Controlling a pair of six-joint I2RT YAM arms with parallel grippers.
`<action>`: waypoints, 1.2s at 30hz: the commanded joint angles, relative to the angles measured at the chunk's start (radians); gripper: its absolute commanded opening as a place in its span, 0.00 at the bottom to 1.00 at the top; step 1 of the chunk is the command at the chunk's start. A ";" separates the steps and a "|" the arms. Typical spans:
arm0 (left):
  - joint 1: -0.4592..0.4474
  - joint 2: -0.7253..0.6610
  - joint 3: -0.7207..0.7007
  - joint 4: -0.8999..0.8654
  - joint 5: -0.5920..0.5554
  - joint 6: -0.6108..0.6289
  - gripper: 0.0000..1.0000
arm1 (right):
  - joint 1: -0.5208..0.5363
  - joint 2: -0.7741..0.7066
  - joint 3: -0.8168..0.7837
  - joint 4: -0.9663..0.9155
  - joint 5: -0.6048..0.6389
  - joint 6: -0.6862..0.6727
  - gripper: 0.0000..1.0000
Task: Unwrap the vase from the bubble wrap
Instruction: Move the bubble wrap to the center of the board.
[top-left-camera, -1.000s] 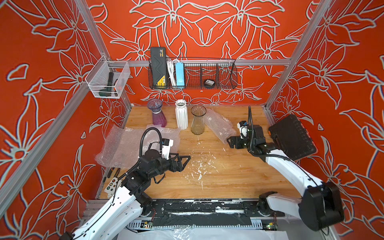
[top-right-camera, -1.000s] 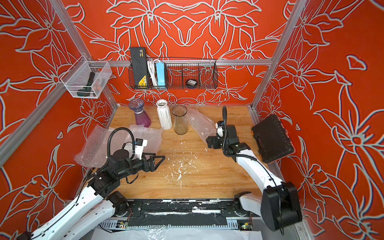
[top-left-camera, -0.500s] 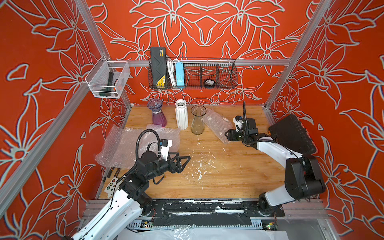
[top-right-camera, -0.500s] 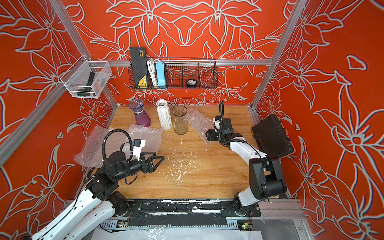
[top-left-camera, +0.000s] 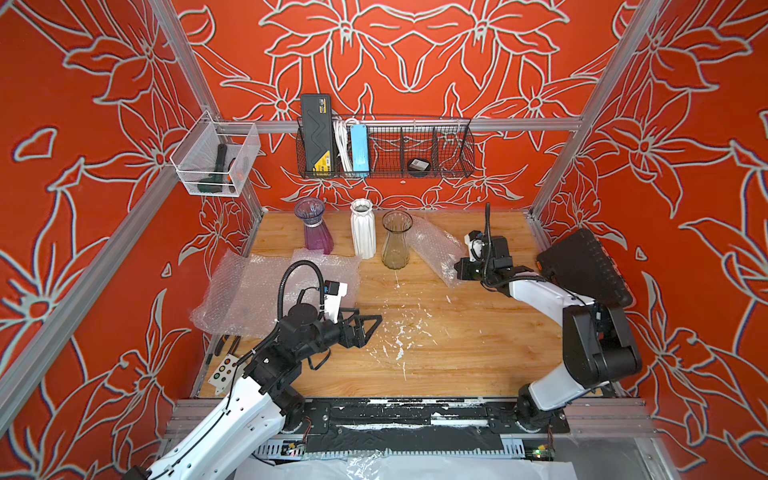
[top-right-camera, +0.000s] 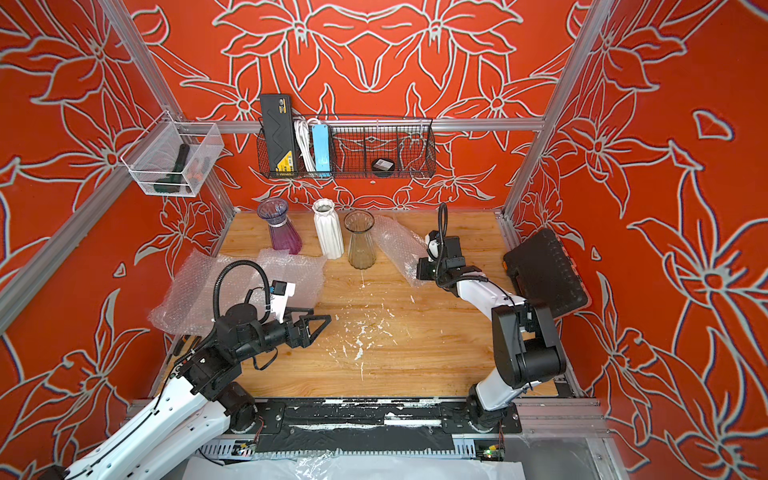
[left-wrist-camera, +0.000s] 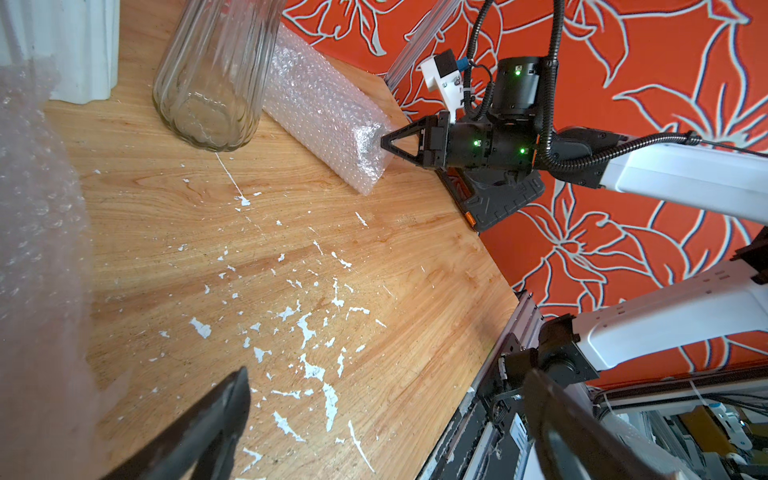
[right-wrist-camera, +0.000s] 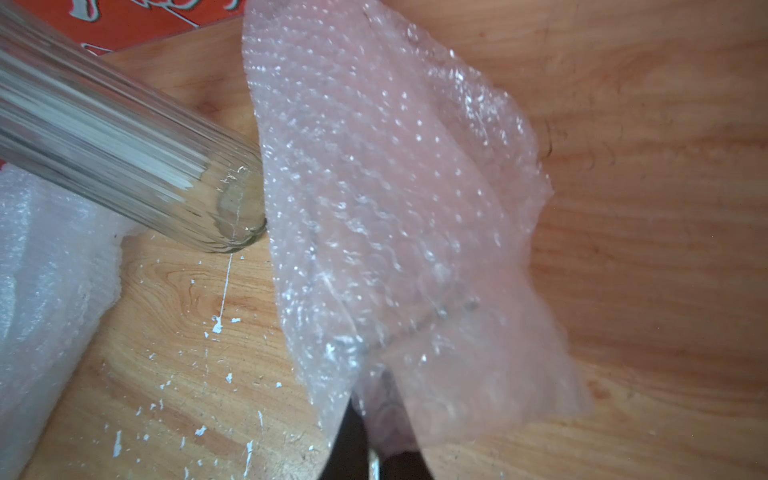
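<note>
Whitish bubble wrap (top-left-camera: 434, 249), a flattened roll, lies on the wooden table (top-left-camera: 457, 353) just beside the clear glass vase (top-left-camera: 395, 245), and the right fingers (left-wrist-camera: 387, 143) are pinched tight on its near end. The left fingers (left-wrist-camera: 216, 424) stand spread wide above the table, holding nothing. Three vases stand upright in a row at the back: a purple glass vase (top-left-camera: 316, 237), a white ribbed vase (top-left-camera: 363, 232) and the clear one (all three bare). Bubble wrap sheets (top-left-camera: 249, 295) lie flat at the table's left edge; how many overlap I cannot tell. Two containers hang on the walls: a wire basket (top-left-camera: 449, 158) holding a black box (top-left-camera: 318, 133), a white cable (top-left-camera: 341, 145), a blue power strip (top-left-camera: 358, 147) and a small black disc (top-left-camera: 417, 165), and a mesh bin (top-left-camera: 189, 174) holding a dark tool (top-left-camera: 216, 170).
</note>
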 joint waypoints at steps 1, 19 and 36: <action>-0.005 -0.009 -0.011 0.029 -0.003 0.006 0.99 | -0.023 -0.015 0.005 0.041 0.020 0.008 0.00; -0.008 0.014 -0.018 0.040 -0.010 0.004 0.98 | -0.089 -0.456 -0.275 0.102 0.200 0.103 0.00; -0.010 0.161 0.102 0.061 -0.015 0.029 0.96 | 0.299 -0.995 -0.482 -0.275 0.377 0.225 0.00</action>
